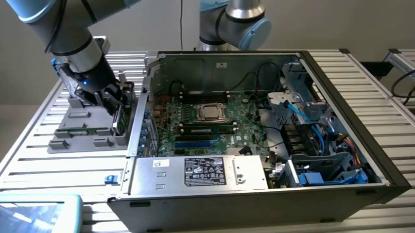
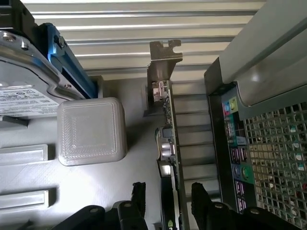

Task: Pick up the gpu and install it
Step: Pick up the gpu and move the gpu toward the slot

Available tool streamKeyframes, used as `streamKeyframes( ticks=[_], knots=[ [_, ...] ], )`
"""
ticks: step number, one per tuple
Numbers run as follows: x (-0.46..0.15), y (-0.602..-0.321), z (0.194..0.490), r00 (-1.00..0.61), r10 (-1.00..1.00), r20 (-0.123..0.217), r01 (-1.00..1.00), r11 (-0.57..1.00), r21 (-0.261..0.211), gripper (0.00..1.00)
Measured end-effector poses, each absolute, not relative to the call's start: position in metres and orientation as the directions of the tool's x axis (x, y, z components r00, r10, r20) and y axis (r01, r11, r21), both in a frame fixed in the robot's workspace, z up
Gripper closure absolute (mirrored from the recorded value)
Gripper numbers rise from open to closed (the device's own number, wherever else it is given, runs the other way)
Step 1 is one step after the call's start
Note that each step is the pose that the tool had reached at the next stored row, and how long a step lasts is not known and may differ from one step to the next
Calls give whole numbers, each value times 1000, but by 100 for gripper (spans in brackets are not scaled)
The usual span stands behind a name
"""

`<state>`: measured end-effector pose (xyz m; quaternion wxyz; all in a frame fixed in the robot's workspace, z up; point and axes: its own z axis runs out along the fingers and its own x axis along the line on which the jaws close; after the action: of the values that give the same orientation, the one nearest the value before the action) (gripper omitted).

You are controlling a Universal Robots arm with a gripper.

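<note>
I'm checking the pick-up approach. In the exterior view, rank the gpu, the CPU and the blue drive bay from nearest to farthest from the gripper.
1. gpu, on edge in the grey holder, straddled by the open gripper.
2. CPU, middle of the motherboard.
3. Blue drive bay, at the exterior view's lower right.

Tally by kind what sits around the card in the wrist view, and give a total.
gpu, standing on edge in the tray: 1
hard drive with a white label: 1
grey tray: 1
computer case: 1
clear plastic box: 1
Total: 5
</note>
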<state>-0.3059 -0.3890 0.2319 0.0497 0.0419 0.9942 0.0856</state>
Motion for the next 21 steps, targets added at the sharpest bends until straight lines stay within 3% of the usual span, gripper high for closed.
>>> streamKeyframes(
  ticks=[10,21],
  knots=[
    [-305,-390,230,-993,40,-115,19,984,178,48],
    [-306,-390,225,-993,38,-116,17,984,177,48]
  ],
)
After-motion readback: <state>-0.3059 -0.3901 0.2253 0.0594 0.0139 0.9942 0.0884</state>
